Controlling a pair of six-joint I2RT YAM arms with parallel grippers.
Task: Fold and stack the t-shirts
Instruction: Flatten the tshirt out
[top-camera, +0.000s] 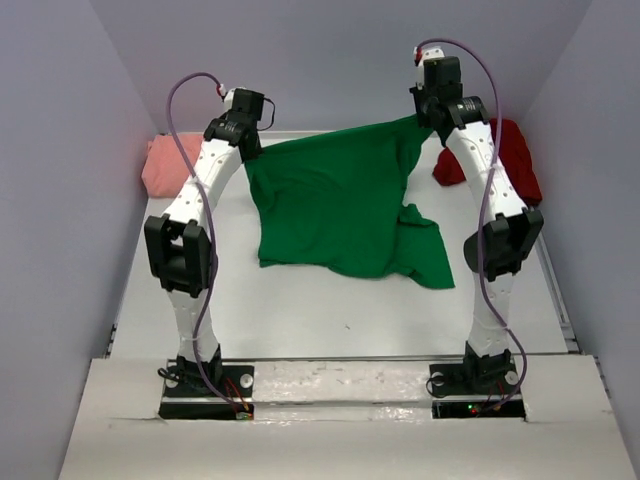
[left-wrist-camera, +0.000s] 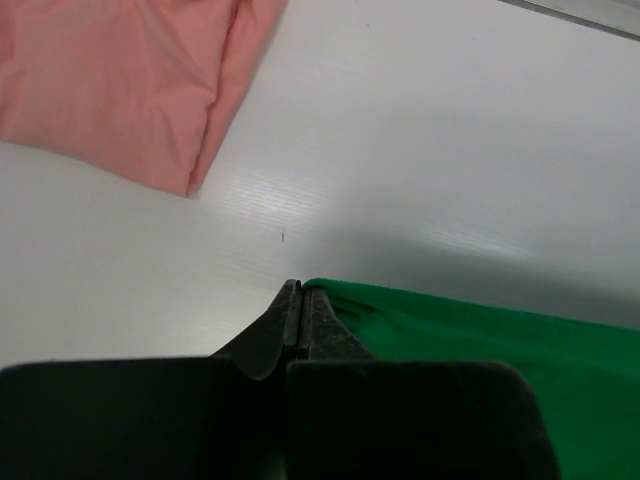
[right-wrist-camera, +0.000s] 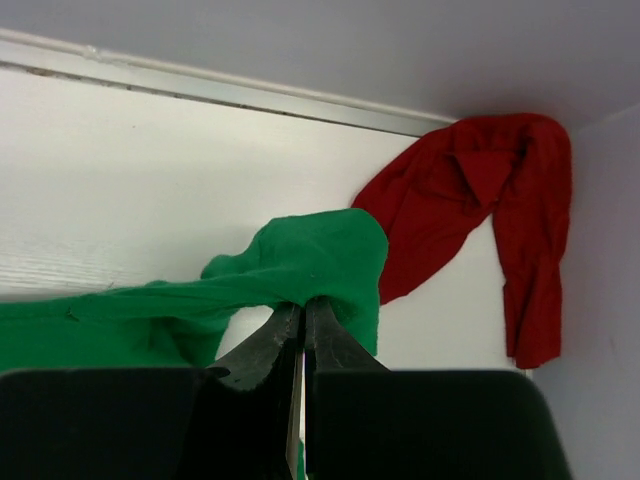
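The bright green t-shirt (top-camera: 340, 200) hangs stretched between both grippers above the table's far half, its lower part resting on the table. My left gripper (top-camera: 248, 140) is shut on its left top corner (left-wrist-camera: 330, 300). My right gripper (top-camera: 428, 118) is shut on its right top corner (right-wrist-camera: 320, 260), held higher. The salmon-pink t-shirt (top-camera: 165, 165) lies folded at the far left, also in the left wrist view (left-wrist-camera: 120, 80). The dark red t-shirt (top-camera: 515, 150) lies crumpled at the far right, also in the right wrist view (right-wrist-camera: 470, 200).
The white table (top-camera: 330, 310) is walled by grey panels on the left, back and right. A raised rail (top-camera: 560, 300) runs along its right edge. The arm bases stand at the near edge.
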